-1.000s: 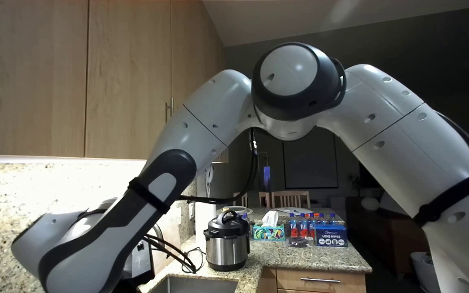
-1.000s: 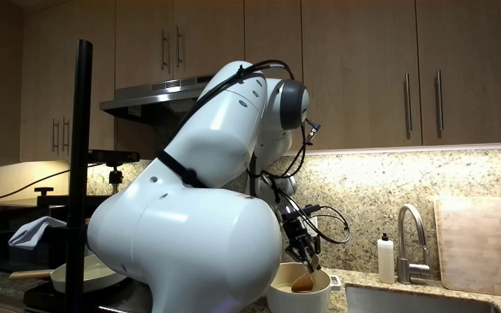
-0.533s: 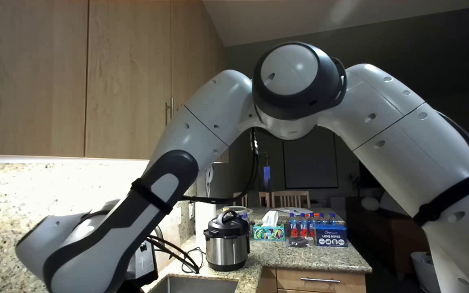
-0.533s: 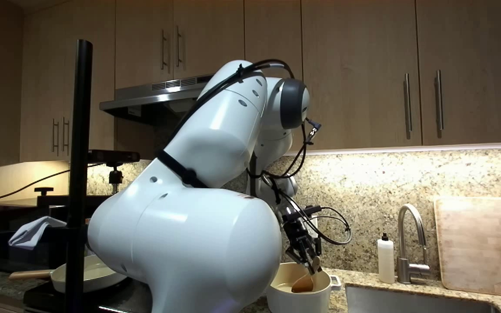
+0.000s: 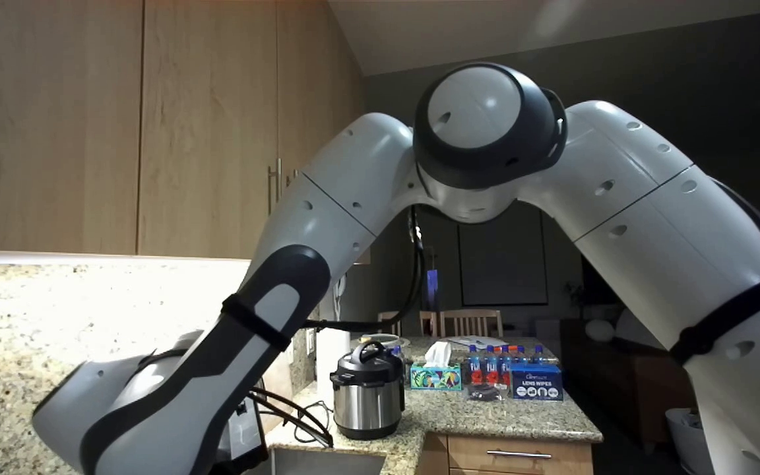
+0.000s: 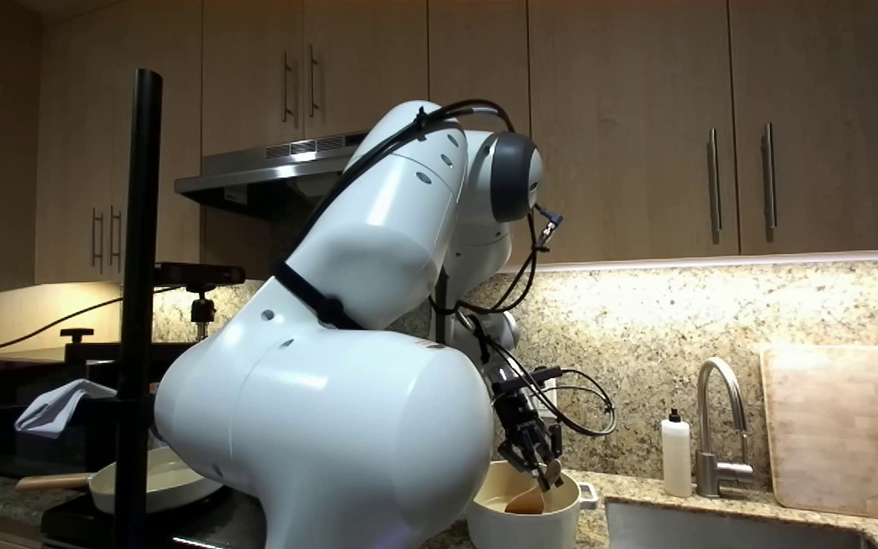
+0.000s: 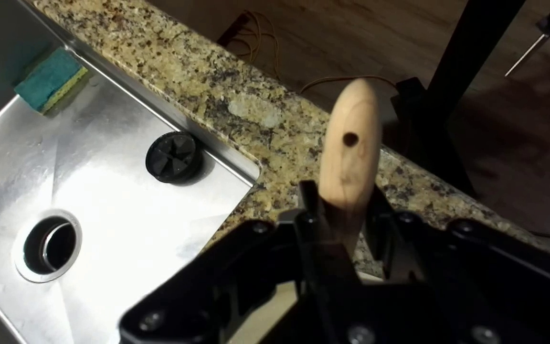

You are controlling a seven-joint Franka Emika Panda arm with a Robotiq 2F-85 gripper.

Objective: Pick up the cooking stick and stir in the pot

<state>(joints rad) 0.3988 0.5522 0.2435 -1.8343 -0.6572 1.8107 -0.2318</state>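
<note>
Fingers (image 7: pixel 309 197): clamped on wooden cooking stick (image 7: pixel 350 167) near its holed end. Holds it tilted, broad end inside white pot (image 6: pixel 524 531) beside sink (image 7: pixel 127 212); cannot tell whether touching pot bottom.

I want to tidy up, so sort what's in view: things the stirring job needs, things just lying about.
For the job:
cooking stick
end effector gripping it
pot

Just lying about:
sponge
frying pan
pressure cooker
tissue box
cutting board

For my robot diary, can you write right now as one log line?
pincer: closed on cooking stick | wide end: inside pot | sponge: in sink
</note>
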